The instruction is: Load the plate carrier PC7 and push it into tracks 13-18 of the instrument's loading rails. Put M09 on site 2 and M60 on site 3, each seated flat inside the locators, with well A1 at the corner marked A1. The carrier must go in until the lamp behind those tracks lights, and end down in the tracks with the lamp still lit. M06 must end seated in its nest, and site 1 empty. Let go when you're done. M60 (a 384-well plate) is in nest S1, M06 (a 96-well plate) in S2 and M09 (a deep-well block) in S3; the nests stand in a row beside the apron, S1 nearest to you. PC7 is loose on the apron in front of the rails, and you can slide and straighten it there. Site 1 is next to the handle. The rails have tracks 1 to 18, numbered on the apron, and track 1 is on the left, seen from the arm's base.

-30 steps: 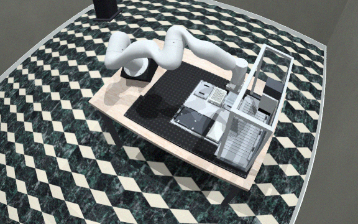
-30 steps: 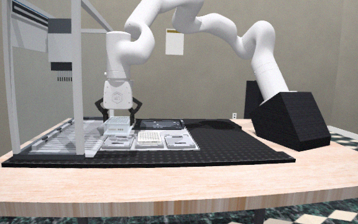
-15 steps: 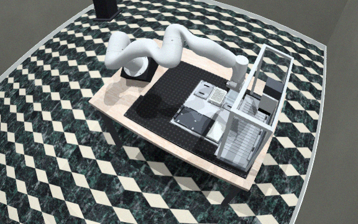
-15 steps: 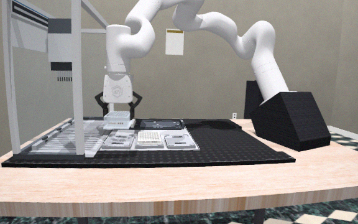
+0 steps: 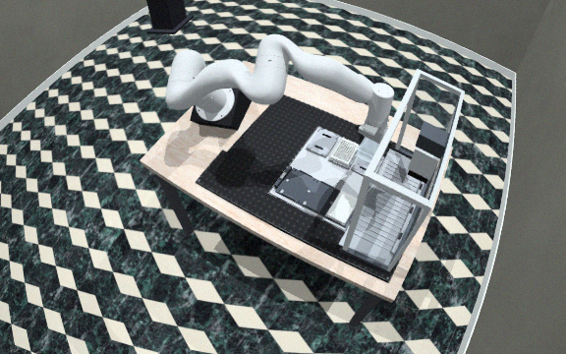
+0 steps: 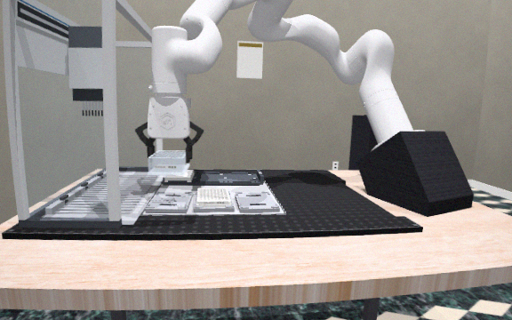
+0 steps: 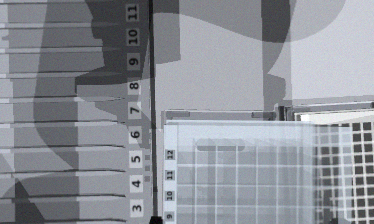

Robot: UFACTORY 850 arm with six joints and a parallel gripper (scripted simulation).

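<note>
We hold the white deep-well block M09 (image 6: 167, 162) in the black-fingered gripper (image 6: 169, 153), clamped across its width, lifted above nest S3. Transfer to site 2 is in hand; next, carry it over the dark flat carrier PC7 (image 6: 229, 177), beyond the nest row, matching corner A1.

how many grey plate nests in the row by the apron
3, side by side: the nest nearest the rails, bare; the middle nest, holding a white well plate; the nest nearest the arm's black base, bare.
</note>
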